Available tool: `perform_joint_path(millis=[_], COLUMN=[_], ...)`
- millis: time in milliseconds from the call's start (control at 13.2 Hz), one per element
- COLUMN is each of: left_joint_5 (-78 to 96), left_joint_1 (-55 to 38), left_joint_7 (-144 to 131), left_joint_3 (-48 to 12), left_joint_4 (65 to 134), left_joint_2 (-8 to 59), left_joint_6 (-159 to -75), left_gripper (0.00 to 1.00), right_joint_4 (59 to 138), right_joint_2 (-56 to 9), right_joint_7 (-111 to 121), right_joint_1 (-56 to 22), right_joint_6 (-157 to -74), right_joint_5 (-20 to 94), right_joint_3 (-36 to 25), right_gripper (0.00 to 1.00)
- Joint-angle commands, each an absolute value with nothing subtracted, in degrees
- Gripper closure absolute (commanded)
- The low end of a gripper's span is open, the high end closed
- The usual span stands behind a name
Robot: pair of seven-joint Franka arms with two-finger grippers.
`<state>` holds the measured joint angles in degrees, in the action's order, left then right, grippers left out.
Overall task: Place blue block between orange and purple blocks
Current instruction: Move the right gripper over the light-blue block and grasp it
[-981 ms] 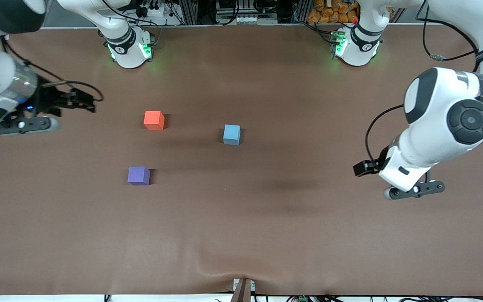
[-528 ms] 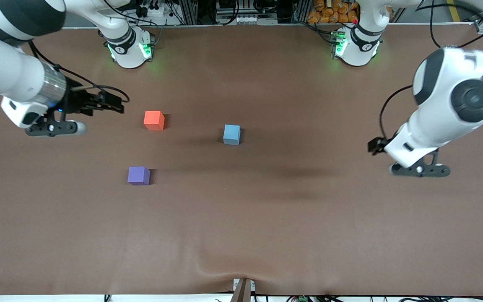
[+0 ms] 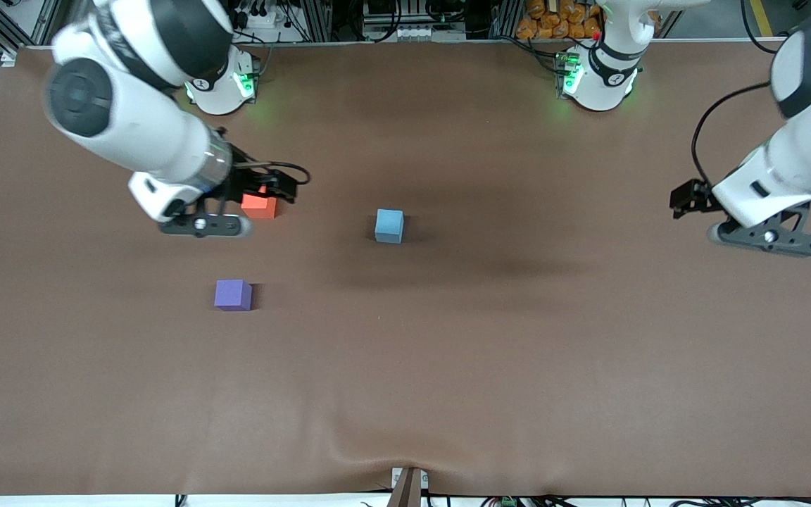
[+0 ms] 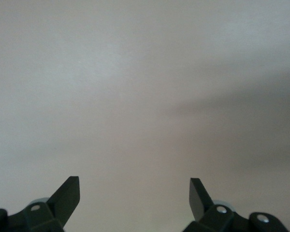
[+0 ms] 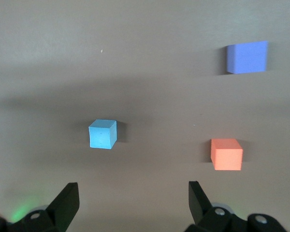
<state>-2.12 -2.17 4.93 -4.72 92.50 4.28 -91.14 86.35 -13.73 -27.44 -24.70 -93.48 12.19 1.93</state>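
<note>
Three blocks fill right wrist view; left's shows bare table [image 4: 135,96].

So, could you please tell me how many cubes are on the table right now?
3. The orange cube lies partly hidden under the right gripper; the purple cube lies nearer the front camera; the blue cube sits mid-table, toward the right arm's end.

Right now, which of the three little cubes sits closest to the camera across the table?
The purple block. It lies lowest in the front view, nearer that camera than the orange block and the blue block.
</note>
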Motion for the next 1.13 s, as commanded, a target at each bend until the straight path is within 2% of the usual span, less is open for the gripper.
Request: perform_joint_path(millis=[0, 302, 453, 755, 1057], left_joint_5=[-0.2, -1.5, -2.7, -2.7, -2.8], left_joint_1=[-7.2, -7.0, -6.5, -6.4, -4.8], left_joint_7=[5.3, 9.3, 11.7, 10.0, 9.8], left_joint_3=[0.5, 0.8, 0.4, 0.6, 0.8], left_joint_4=[88.0, 88.2, 88.3, 88.2, 88.3], left_joint_2=[2.0, -3.3, -3.3, -3.0, -2.8], left_joint_6=[-86.3, -80.4, -79.5, -79.5, -80.4], left_gripper=[0.0, 0.0, 0.0, 0.0, 0.0], right_joint_4=[85.7, 86.6, 90.1, 91.5, 98.0], right_joint_2=[-19.2, -25.5, -25.9, -28.6, -28.9], right_joint_7=[-29.2, -32.7, -35.0, -35.0, -35.0], right_joint_1=[-31.7, -35.9, -37.2, -39.5, -41.9], right_joint_6=[-97.6, -106.3, -111.8, -115.0, -123.7], right_joint_5=[7.7, 7.8, 8.1, 8.1, 8.1], right_joint_3=[1.5, 1.5, 1.5, 1.5, 1.5], right_gripper=[0.0, 0.0, 0.0, 0.0, 0.0])
